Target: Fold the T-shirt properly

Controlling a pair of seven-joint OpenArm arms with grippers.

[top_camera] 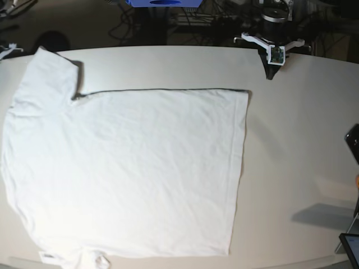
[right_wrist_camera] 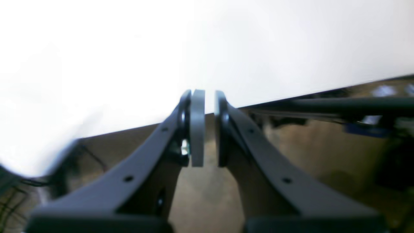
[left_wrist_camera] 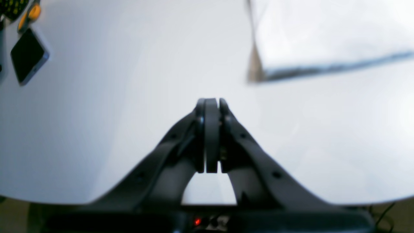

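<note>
Your left tool (left_wrist_camera: 212, 136) is pinched closed on nothing; the right tool (right_wrist_camera: 204, 129) stands slightly apart, empty. T-shirt (top_camera: 129, 174) lies flat toward 9 o'clock on the desk (top_camera: 297, 140); grab one layer only and it bunches.

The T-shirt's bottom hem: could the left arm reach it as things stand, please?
Probably yes. The left pincer, shut and empty, hovers over bare table beside the T-shirt, whose hem corner lies just ahead with nothing between.
</note>
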